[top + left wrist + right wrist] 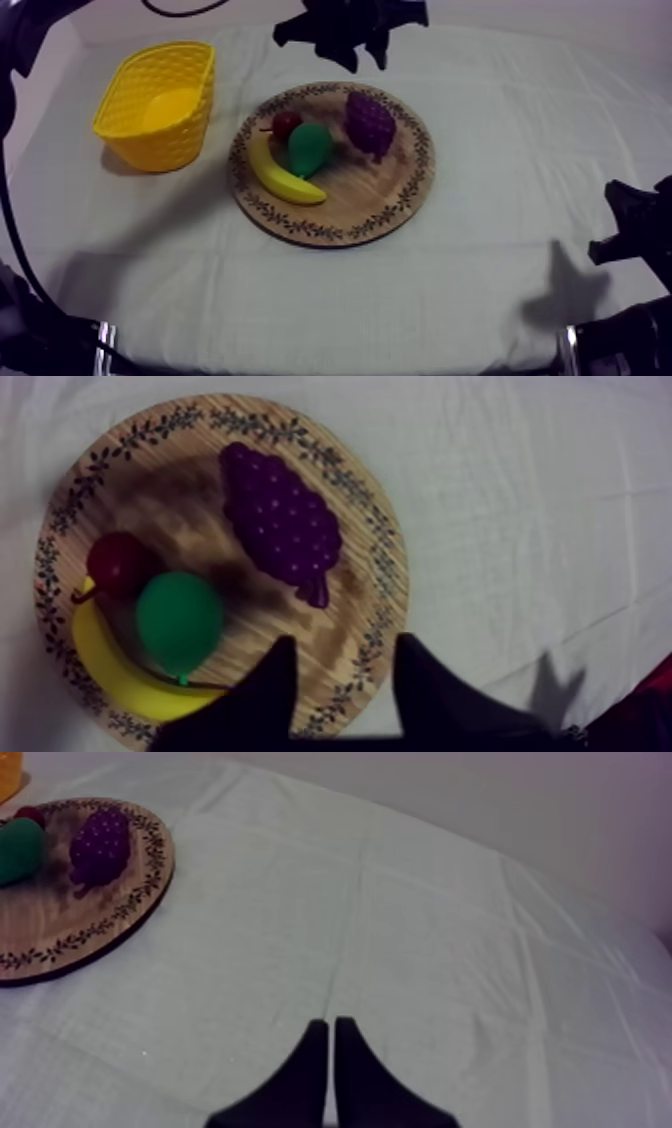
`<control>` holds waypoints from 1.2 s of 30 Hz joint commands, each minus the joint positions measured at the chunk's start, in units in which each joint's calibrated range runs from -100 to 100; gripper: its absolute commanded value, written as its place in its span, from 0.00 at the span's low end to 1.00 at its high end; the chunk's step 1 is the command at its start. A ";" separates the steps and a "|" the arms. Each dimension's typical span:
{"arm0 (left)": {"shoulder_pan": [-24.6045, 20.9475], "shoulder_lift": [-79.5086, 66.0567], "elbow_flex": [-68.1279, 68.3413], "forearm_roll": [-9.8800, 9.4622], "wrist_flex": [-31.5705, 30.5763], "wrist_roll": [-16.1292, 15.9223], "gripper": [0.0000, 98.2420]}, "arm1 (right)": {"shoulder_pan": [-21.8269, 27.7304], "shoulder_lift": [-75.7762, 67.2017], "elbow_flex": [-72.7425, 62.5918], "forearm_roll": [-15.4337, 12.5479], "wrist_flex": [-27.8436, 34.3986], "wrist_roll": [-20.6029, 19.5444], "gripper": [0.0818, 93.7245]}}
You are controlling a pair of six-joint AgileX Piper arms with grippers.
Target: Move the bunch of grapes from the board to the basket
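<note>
Top view, grapes (370, 122) on wooden board (372, 203), yellow basket (160, 143) nearby

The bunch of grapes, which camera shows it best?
The left wrist view: it looks straight down on the bunch of grapes, whole on the wooden board. The top view shows it whole but farther off; the right wrist view sees it from the side, across the table.

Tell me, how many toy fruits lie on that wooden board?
4, all on the wooden board: the bunch of grapes on its right half; the pear, the small red fruit and the banana together on its left. None appears hidden.
</note>
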 commanded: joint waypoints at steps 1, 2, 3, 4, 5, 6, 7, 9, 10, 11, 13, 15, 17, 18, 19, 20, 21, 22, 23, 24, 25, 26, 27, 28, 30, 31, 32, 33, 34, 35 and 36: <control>-0.46 -0.08 1.21 1.26 -1.26 -0.81 0.62 | 0.00 0.00 -0.01 -0.02 -0.01 0.00 0.00; -0.59 -0.14 1.77 1.50 -2.06 -1.08 0.66 | 0.00 0.00 -0.01 -0.02 -0.01 0.00 0.00; -0.65 -0.21 2.34 1.65 -2.74 -1.27 0.69 | 0.00 0.00 -0.01 -0.02 -0.01 0.00 0.00; -0.70 -0.26 2.80 1.75 -3.28 -1.42 0.71 | 0.00 0.00 -0.01 -0.02 -0.01 0.00 0.00; -0.75 -0.27 3.12 1.82 -3.67 -1.55 0.72 | 0.00 0.00 -0.01 -0.02 -0.01 0.00 0.00; -0.81 -0.23 3.34 1.90 -3.93 -1.66 0.74 | 0.00 0.00 -0.01 -0.02 -0.01 0.00 0.00; -0.88 -0.12 3.50 2.00 -4.12 -1.78 0.74 | 0.00 0.00 -0.01 -0.02 -0.01 0.00 0.00; -0.95 0.18 3.75 2.14 -4.43 -1.94 0.76 | 0.00 0.00 -0.01 -0.02 -0.01 0.00 0.00; -0.97 0.35 3.78 2.18 -4.52 -1.98 0.76 | 0.00 0.00 -0.01 -0.02 -0.01 0.00 0.00; -0.99 0.54 3.77 2.24 -4.58 -2.00 0.77 | 0.00 0.00 -0.01 -0.02 -0.01 0.00 0.00; -0.98 1.01 3.52 2.31 -4.69 -2.04 0.78 | 0.00 0.00 -0.01 -0.02 -0.01 0.00 0.00; -0.93 1.66 2.85 2.34 -4.73 -2.22 0.78 | 0.00 0.00 -0.01 -0.02 -0.01 0.00 0.00; -0.87 2.42 2.04 2.36 -4.59 -2.33 0.79 | 0.00 0.00 -0.01 -0.02 -0.01 0.00 0.00; -0.85 2.85 1.62 2.36 -4.53 -2.37 0.79 | 0.00 0.00 -0.01 -0.02 -0.01 0.00 0.00; -0.84 3.30 1.19 2.38 -4.49 -2.38 0.79 | 0.00 0.00 -0.01 -0.02 -0.01 0.00 0.00; -0.83 3.83 0.75 2.42 -4.44 -2.38 0.79 | 0.00 0.00 -0.01 -0.02 -0.01 0.00 0.00; -0.82 4.35 0.31 2.48 -4.40 -2.39 0.79 | 0.00 0.00 -0.01 -0.02 -0.01 0.00 0.00; -0.82 4.92 -0.16 2.57 -4.38 -2.40 0.80 | 0.00 0.00 -0.01 -0.02 -0.01 0.00 0.00; -0.81 5.55 -0.66 2.67 -4.36 -2.45 0.80 | 0.00 0.00 -0.01 -0.02 -0.01 0.00 0.00; -0.83 6.20 -1.18 2.79 -4.35 -2.50 0.80 | 0.00 0.00 -0.01 -0.02 -0.01 0.00 0.00; -0.91 6.89 -1.64 2.91 -4.31 -2.56 0.80 | 0.00 0.00 -0.01 -0.02 -0.01 0.00 0.00; -1.01 7.61 -1.99 3.04 -4.24 -2.60 0.80 | 0.00 0.00 -0.01 -0.02 -0.01 0.00 0.00; -1.14 8.31 -2.24 3.18 -4.19 -2.63 0.80 | 0.00 0.00 -0.01 -0.02 -0.01 0.00 0.00; -1.30 9.04 -2.42 3.30 -4.16 -2.65 0.80 | 0.00 0.00 -0.01 -0.02 -0.01 0.00 0.00; -1.61 10.49 -2.63 3.55 -4.12 -2.63 0.80 | 0.00 0.00 -0.01 -0.02 -0.01 0.00 0.00; -1.78 11.24 -2.75 3.66 -4.10 -2.62 0.80 | 0.00 0.00 -0.01 -0.02 -0.01 0.00 0.00; -1.92 12.02 -2.98 3.79 -4.09 -2.65 0.80 | 0.00 0.00 -0.01 -0.02 -0.01 0.00 0.00; -2.04 12.82 -3.37 3.92 -4.09 -2.72 0.80 | 0.00 0.00 -0.01 -0.02 -0.01 0.00 0.00; -2.15 13.67 -3.84 4.04 -4.08 -2.79 0.80 | 0.00 0.00 -0.01 -0.02 -0.01 0.00 0.00; -2.23 14.52 -4.41 4.16 -4.03 -2.83 0.81 | 0.00 0.00 -0.01 -0.02 -0.01 0.00 0.00; -2.30 15.40 -5.04 4.28 -3.95 -2.89 0.81 | 0.00 0.00 -0.01 -0.02 -0.01 0.00 0.00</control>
